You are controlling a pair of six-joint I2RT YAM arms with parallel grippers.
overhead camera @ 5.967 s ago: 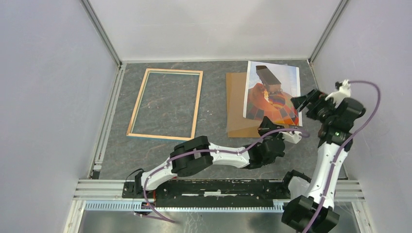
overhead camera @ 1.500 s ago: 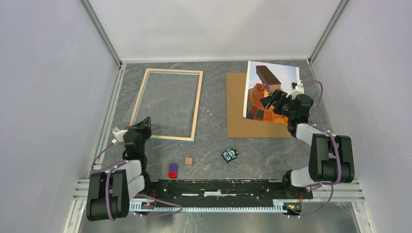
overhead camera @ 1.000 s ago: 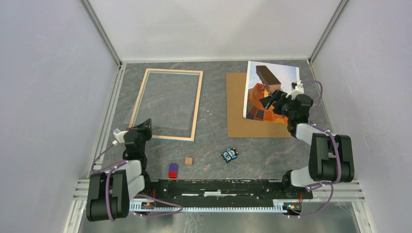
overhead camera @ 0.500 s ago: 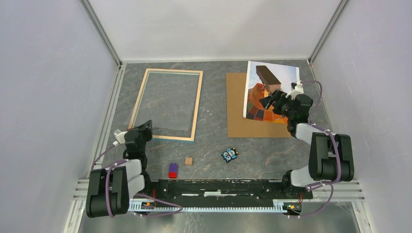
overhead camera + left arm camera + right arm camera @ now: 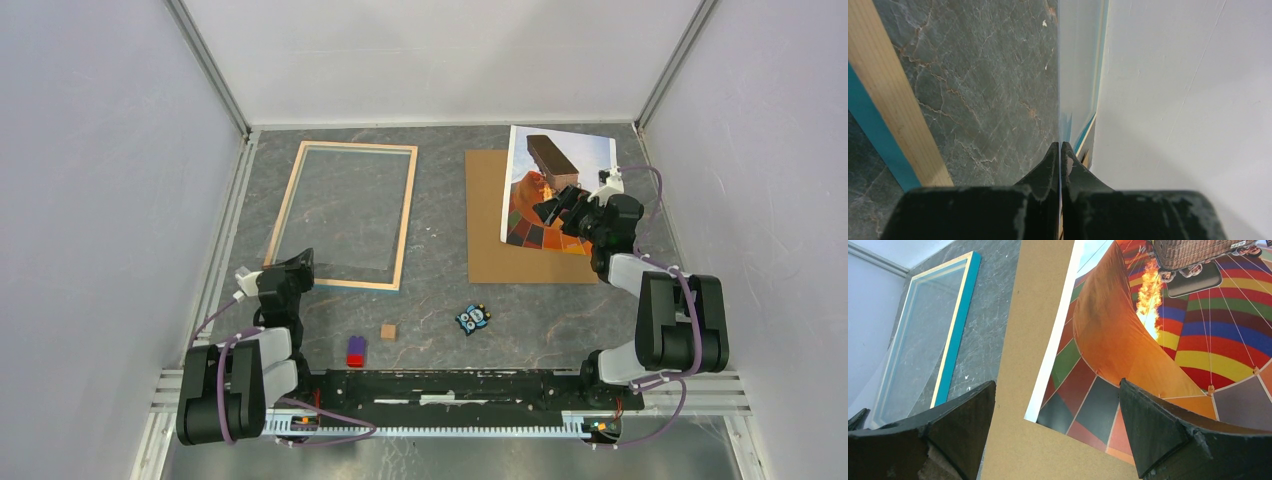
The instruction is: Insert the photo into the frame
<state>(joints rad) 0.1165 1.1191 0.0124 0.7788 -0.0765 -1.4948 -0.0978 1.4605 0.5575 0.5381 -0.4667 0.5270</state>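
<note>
Toward the far left corner of the tabletop (image 5: 440, 230) the frame (image 5: 407, 215) lies flat with its light wood rim up and a strip of blue showing along its near edge. A clear pane (image 5: 345, 210) covers its opening. The left end effector (image 5: 296, 262) sits at the frame's near left corner. In the left wrist view its fingertips (image 5: 1052, 152) are clenched together on the thin edge of that pane, with the wood rim and its blue edge to one side.

By the far right corner, the photo (image 5: 535, 195) rests picture side up on a brown backing board (image 5: 485, 220), covering the board's right part and reaching past its far edge. The right end effector (image 5: 556, 208) hovers over the photo's near half, released, its fingers spread wide and grasping nothing. The right wrist view shows the balloon print and the board between them.

Near the middle of the tabletop's near edge sit a small blue owl figure (image 5: 473, 318), a little brown cube (image 5: 388, 331) and a red and purple block (image 5: 355, 350), each well apart from frame and photo.
</note>
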